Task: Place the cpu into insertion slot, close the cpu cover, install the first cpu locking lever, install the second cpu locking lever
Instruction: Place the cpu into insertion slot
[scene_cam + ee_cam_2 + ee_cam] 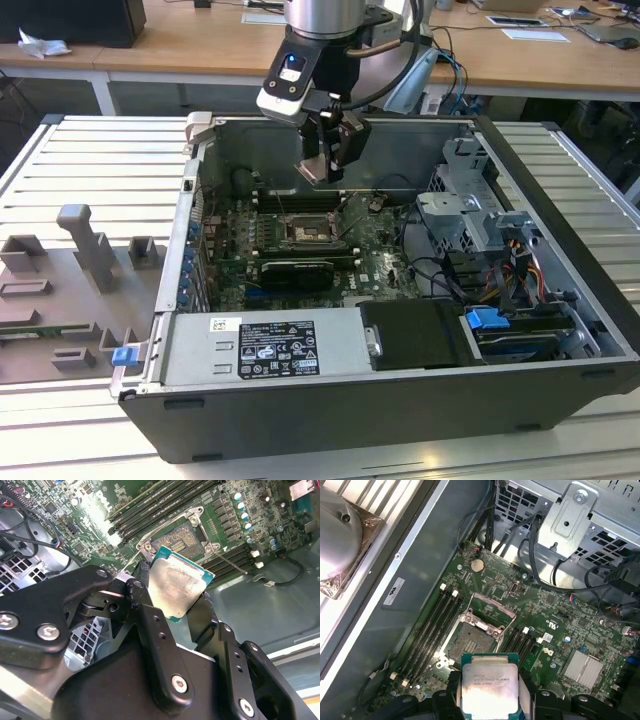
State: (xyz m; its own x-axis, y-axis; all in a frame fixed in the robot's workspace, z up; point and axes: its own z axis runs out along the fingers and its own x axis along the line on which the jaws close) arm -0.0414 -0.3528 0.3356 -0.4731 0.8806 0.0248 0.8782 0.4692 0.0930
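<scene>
My gripper (328, 160) hangs inside the open computer case, a little above the motherboard, shut on the cpu (312, 172). In both wrist views the cpu (181, 580) (489, 686) shows its pale silver top, clamped by its edges between the black fingers (144, 575). The insertion slot (469, 642) (305, 233) lies bare below and just ahead of the chip, a black square with a silvery border. The cpu cover (492, 611) stands swung open at the slot's far side. Two thin wire levers (231, 561) stick out from the slot (179, 537).
Long black memory slots (431, 630) flank the socket. A silver heat sink (582, 666) and cables lie near it. The drive cage (470, 205) and power supply (265, 345) bound the case. Grey fixture blocks (85, 255) stand on the slatted table at the exterior view's left.
</scene>
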